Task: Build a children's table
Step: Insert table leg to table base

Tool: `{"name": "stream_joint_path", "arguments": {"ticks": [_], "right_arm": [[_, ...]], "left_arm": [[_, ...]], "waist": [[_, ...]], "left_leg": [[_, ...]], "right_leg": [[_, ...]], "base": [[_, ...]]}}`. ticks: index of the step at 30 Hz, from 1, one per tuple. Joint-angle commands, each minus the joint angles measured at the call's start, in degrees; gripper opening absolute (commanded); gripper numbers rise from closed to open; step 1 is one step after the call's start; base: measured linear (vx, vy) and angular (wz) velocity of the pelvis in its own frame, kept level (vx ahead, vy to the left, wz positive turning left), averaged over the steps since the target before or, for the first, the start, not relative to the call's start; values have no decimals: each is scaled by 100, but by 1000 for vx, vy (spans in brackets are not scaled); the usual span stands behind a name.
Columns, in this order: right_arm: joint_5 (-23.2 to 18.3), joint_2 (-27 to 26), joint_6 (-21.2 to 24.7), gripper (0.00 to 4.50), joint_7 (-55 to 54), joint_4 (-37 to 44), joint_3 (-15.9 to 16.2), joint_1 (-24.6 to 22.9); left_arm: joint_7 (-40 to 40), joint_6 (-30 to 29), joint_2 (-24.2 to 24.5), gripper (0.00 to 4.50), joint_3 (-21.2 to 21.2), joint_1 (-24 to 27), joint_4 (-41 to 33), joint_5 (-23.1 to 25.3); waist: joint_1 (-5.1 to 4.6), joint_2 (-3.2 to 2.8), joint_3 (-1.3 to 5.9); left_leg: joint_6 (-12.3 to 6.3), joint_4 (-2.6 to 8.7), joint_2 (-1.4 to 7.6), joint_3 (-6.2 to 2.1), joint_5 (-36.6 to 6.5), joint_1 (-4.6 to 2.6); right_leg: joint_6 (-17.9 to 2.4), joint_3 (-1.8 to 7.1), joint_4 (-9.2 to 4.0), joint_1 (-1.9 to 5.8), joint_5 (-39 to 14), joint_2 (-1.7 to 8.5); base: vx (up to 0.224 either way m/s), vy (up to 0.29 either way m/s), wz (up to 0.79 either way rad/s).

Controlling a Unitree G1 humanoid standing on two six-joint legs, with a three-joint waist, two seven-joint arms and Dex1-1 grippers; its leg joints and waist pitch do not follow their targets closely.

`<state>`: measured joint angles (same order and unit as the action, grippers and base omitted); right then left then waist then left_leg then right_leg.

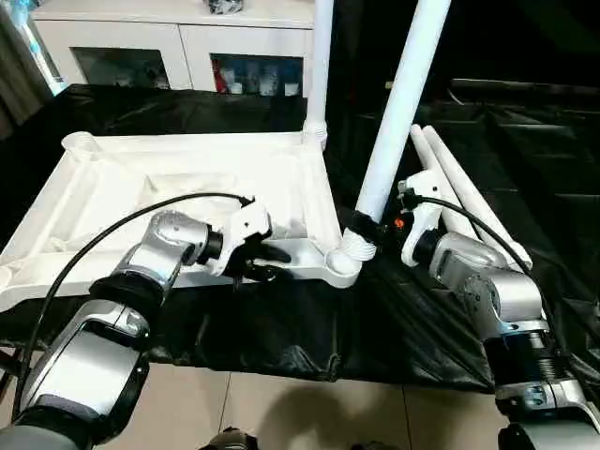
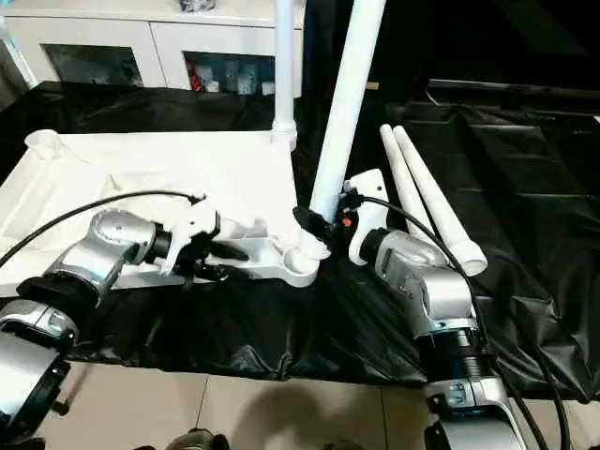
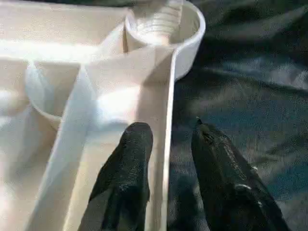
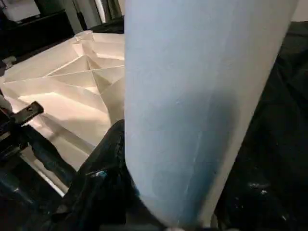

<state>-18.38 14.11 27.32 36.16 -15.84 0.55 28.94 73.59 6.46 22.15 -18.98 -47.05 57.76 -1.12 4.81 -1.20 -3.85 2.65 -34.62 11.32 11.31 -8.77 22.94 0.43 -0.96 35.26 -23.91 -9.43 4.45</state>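
Note:
The white tabletop point(image 1: 141, 187) lies ribbed side up on black cloth. One tube leg point(image 1: 320, 66) stands upright in its far right corner socket. A second leg point(image 1: 403, 103) leans in the near right corner socket point(image 1: 343, 261), its threaded end at the socket mouth point(image 3: 159, 21). My right gripper point(image 1: 361, 228) is shut on this leg just above the socket, a black finger point(image 4: 101, 183) pressed against the tube. My left gripper point(image 1: 265, 261) is closing on the tabletop's near rim, one finger point(image 3: 127, 159) inside the wall and the other outside. Two loose legs point(image 1: 459, 197) lie to the right.
A white cabinet with glass doors point(image 1: 178, 37) stands behind the work. Black cloth point(image 1: 281, 328) covers the surface and hangs over the front edge above a tiled floor point(image 1: 309, 412). The loose legs lie close behind my right wrist.

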Motion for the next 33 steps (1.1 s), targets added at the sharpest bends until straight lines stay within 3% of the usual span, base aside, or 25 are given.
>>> {"name": "stream_joint_path", "arguments": {"ticks": [1,9,10,12,13,16,20,28,32,33], "right_arm": [[-13,19,-33,191,-10,191,18,-39],[42,23,-55,191,118,201,138,-9],[50,28,-59,191,139,197,150,-2],[74,35,-75,191,166,183,172,11],[82,32,-82,191,169,172,177,17],[107,45,-106,191,206,146,211,35],[156,83,-159,191,306,58,313,109],[340,191,-330,191,488,-187,447,265],[405,202,-543,191,478,-544,378,375],[414,190,-577,191,482,-601,378,374]], "left_arm": [[80,66,42,128,-46,-144,97,93],[-58,314,-30,81,69,-225,433,226],[-52,319,-34,50,82,-227,445,221],[-42,335,-39,40,93,-236,475,231],[-37,356,-43,40,99,-245,504,241],[-20,386,-47,2,115,-261,555,250],[12,435,-46,0,121,-271,626,304],[-83,182,-152,0,189,-195,453,254],[-293,-320,-370,0,317,91,-240,32],[-364,-425,-412,0,300,198,-442,23]], "waist": [[-26,-61,514],[-25,-60,511],[-24,-58,511],[-21,-59,507],[-29,-16,505],[-19,-38,509],[-29,-25,511],[-63,-61,500],[-67,-30,500],[-65,31,505]], "left_leg": [[197,392,110,-68,-1521,-219],[195,397,115,-69,-1563,-222],[193,395,112,-67,-1575,-222],[199,399,119,-70,-1607,-225],[188,400,118,-63,-1608,-223],[169,397,118,-67,-1534,-219],[132,395,114,-65,-1452,-202],[181,401,122,-73,-1626,-220],[122,389,135,-68,-1553,-218],[56,383,124,-52,-1471,-204]], "right_leg": [[-1438,102,-354,283,-829,255],[-1465,102,-355,279,-809,257],[-1468,102,-359,279,-820,257],[-1458,103,-363,277,-890,265],[-1454,104,-367,276,-898,258],[-1440,107,-362,278,-879,267],[-1469,104,-349,291,-767,268],[-1474,104,-370,277,-980,270],[-1568,111,-365,284,-857,289],[-1546,109,-368,295,-811,267]], "base": [[0,0,0],[0,0,0],[0,0,0],[0,0,0],[0,0,0],[0,0,0],[0,0,0],[0,0,0],[0,0,0],[0,0,0]]}}
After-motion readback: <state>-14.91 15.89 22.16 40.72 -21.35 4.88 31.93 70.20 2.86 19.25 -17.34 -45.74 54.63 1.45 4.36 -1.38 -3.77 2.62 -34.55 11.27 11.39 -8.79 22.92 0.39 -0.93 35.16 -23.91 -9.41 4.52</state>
